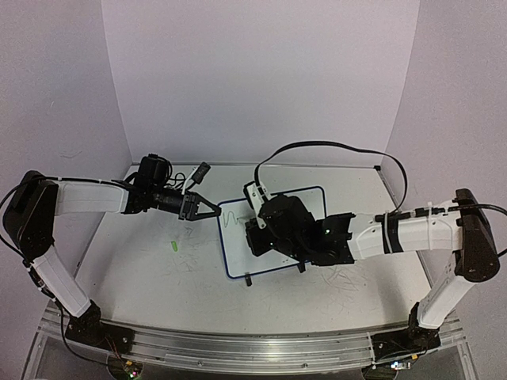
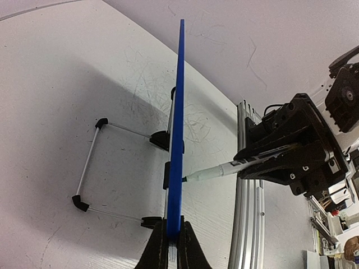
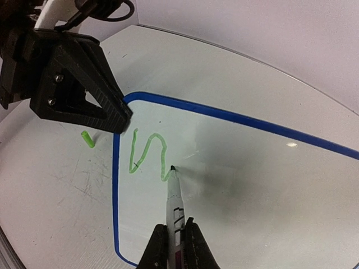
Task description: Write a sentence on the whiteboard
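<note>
Green sentence (image 3: 164,159), barely begun; right gripper (image 3: 175,231) pinches the marker (image 3: 175,202), left gripper (image 2: 173,234) clamps the whiteboard (image 3: 252,179) rim, half hidden overhead.

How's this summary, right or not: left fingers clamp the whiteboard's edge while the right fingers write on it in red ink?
Wrong only on colour: the ink is green, as the right wrist view shows. Left fingers clamp the edge of the whiteboard; right fingers write on it.

Top camera above, behind my bases, looks down on whole table (image 1: 158,293). Left wrist camera close, edge-on to whiteboard (image 2: 180,112); right wrist close above its face. All share whiteboard; wrists share marker (image 3: 175,202).
</note>
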